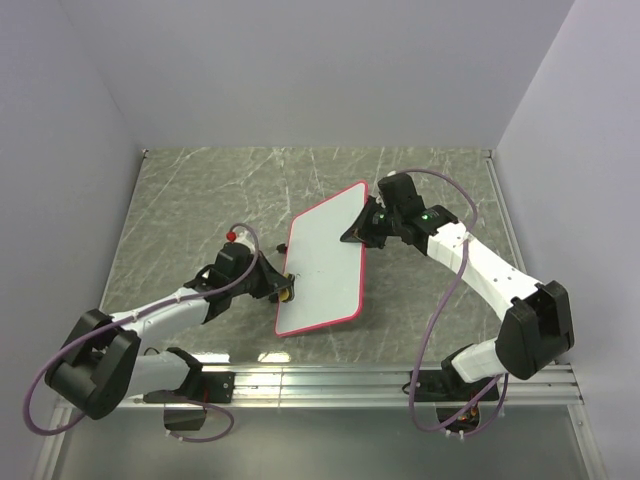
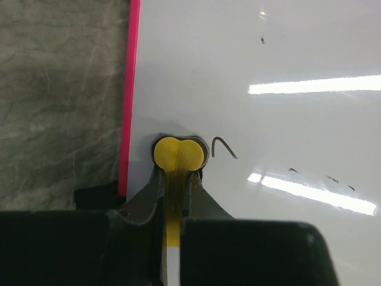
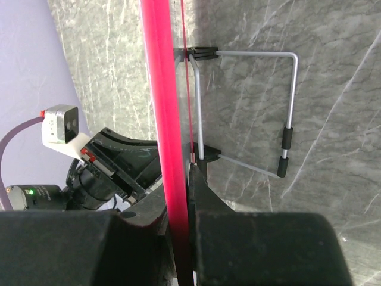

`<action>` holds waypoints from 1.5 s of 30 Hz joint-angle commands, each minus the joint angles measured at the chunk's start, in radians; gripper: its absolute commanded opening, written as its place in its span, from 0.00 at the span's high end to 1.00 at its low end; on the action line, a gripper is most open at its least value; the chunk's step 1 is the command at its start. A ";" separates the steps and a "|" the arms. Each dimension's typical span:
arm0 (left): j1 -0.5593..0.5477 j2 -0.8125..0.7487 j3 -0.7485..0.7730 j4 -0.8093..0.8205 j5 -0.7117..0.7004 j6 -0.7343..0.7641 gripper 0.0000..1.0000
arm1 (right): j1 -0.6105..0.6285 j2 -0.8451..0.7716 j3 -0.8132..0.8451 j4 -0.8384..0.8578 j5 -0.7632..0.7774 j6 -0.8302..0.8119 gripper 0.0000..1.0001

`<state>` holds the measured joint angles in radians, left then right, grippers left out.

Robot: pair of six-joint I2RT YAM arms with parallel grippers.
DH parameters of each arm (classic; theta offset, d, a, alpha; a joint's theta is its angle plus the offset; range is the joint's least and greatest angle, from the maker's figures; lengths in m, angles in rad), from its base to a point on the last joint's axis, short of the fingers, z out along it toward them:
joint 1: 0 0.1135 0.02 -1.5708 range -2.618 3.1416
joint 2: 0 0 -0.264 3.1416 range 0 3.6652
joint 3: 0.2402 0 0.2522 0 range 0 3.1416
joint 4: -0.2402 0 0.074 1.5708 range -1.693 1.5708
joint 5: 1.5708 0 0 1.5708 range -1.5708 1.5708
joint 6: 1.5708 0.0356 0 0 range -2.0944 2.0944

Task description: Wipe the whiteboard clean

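The whiteboard [image 1: 322, 268] is white with a pink-red rim and stands tilted, its far right edge raised. My right gripper [image 1: 366, 228] is shut on that edge; the right wrist view shows the pink rim [image 3: 164, 119] clamped between the jaws. My left gripper [image 1: 285, 290] is shut on the yellow eraser [image 2: 178, 154] and presses it on the board near its left edge [image 2: 129, 101]. A small dark hook mark [image 2: 222, 146] lies just right of the eraser. Faint dark specks [image 2: 330, 178] remain further right.
The board's wire stand [image 3: 290, 107] is folded out behind it over the grey marbled table [image 1: 190, 200]. The left arm [image 3: 101, 173] shows past the rim in the right wrist view. White walls enclose the table on three sides.
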<state>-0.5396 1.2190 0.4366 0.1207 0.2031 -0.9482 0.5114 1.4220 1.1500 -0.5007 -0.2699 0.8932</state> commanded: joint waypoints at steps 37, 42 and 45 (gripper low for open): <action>0.029 0.269 0.176 -0.190 0.199 0.126 1.00 | 0.019 0.038 -0.038 -0.010 0.095 -0.037 1.00; 0.040 0.257 0.116 -0.182 0.193 0.137 1.00 | 0.019 0.037 -0.038 -0.010 0.101 -0.033 1.00; 0.044 0.243 0.074 -0.188 0.190 0.141 1.00 | 0.019 0.032 -0.041 0.001 0.101 -0.023 1.00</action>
<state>-0.4637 1.4025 0.6144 0.1413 0.3985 -0.8761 0.5037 1.4345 1.1439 -0.4816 -0.2810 0.8948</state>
